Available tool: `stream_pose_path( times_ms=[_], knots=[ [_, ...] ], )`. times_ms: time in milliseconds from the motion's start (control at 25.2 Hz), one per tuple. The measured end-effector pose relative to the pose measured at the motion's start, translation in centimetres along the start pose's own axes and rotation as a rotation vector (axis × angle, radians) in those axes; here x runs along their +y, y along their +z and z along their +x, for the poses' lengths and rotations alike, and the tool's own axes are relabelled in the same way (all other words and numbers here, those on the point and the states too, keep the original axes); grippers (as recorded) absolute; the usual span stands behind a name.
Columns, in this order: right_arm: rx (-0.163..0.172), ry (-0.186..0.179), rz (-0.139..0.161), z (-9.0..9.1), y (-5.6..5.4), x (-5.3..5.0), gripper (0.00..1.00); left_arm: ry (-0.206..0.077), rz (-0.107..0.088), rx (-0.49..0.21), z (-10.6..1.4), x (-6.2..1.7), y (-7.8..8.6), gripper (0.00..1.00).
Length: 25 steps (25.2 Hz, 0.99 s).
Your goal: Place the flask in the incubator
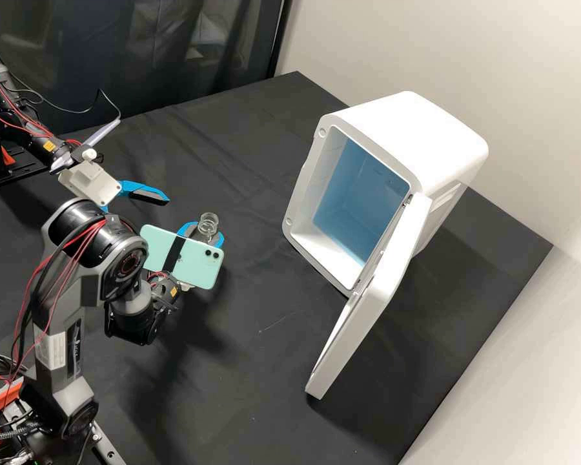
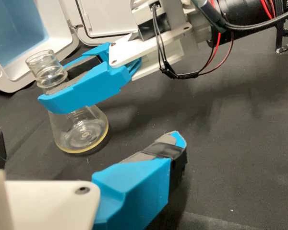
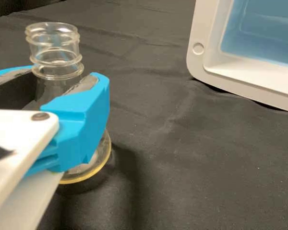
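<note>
Clamped just below the neck in right gripper (image 3: pixel 53 84): flask (image 3: pixel 55 52), upright on bench (image 1: pixel 239 148), 9 o'clock of open incubator (image 1: pixel 432 148), body partly hidden by fingers; left gripper (image 1: pixel 139 192) spread wide, one finger cut off

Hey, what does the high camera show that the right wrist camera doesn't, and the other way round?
High view adds: the incubator as a whole white shell, its door swung open, and a mint phone strapped to the right arm. Right wrist view adds: the flask with its yellowish base rim resting on the black cloth. Shared: the flask, the right gripper around it just below the neck, and the incubator's blue interior.
</note>
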Motion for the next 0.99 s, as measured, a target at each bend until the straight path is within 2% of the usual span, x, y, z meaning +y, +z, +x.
stream_pose_path(
  times_ms=[119, 238, 437, 636, 755, 994],
  knots=[
    [-0.001, 0.008, -0.003, -0.2, 0.0, 0.4, 0.0, 0.0, 0.0, 0.0, 0.0, 0.0, 0.0, 1.0],
    [0.001, 0.032, -0.005, -0.6, -0.1, 1.0, 0.0, 0.0, 0.0, 0.0, 0.0, 0.0, 0.0, 1.0],
    [0.018, 0.115, 0.017, -1.7, -0.4, 2.9, 0.0, 0.0, 0.0, 0.0, 0.0, 0.0, 0.0, 1.0],
    [0.029, 0.158, 0.032, -2.2, -0.5, 3.9, 0.0, 0.0, 0.0, 0.0, 0.0, 0.0, 0.0, 1.0],
    [0.036, 0.166, 0.048, -2.4, -0.6, 4.1, 0.0, 0.0, 0.0, 0.0, 0.0, 0.0, 0.0, 1.0],
    [0.043, 0.172, 0.052, -2.4, -0.8, 4.3, 0.0, -0.01, 0.012, 0.002, 0.3, -0.21, -0.1, 1.0]
  ],
)
